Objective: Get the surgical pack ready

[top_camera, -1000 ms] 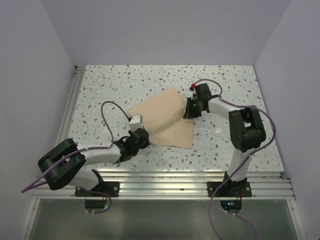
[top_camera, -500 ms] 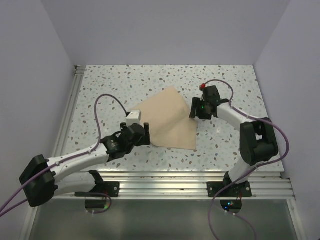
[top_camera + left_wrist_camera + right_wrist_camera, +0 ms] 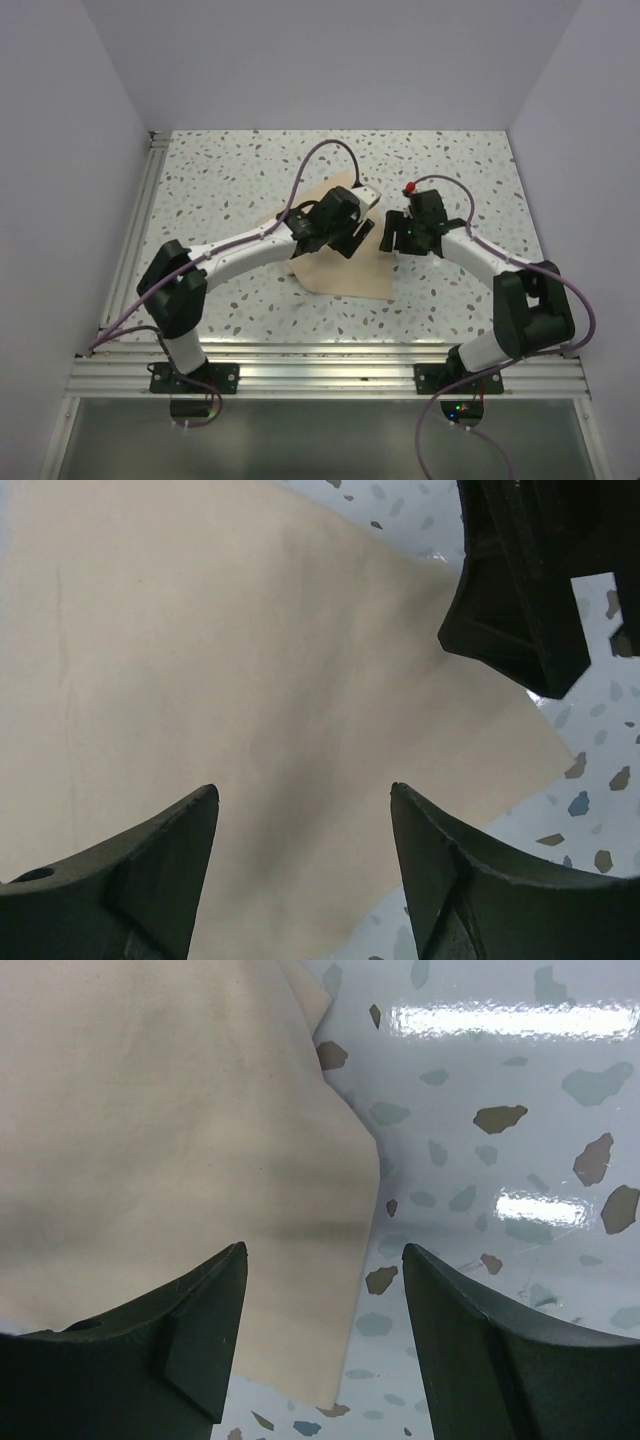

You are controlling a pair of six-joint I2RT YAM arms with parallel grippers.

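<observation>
Both grippers are seen with jaws spread wide and nothing held. The left gripper (image 3: pixel 352 234) is hung over the middle of the cloth, and the right gripper (image 3: pixel 392 232) is poised at its right edge, so the two are brought close together.

The speckled table (image 3: pixel 220 170) is bare around the work. The surgical pack (image 3: pixel 340 272) is laid near the table's centre as a tan cloth bundle, mostly flat, with a soft ridge across it. No tray or packets can be seen, so what is inside cannot be told.

The step in hand is judged to be a fresh hold on the wrap for its next fold. From the right wrist, the cloth's right edge (image 3: pixel 362 1210) is seen running between the fingers, with the table showing past it. That edge is best taken low, with one finger slid under it and only the layer meant for folding pinched. Under the left gripper (image 3: pixel 300 798) only smooth cloth (image 3: pixel 200 630) is offered, so a border or crease should be sought first. Contact between the two grippers should be avoided.
</observation>
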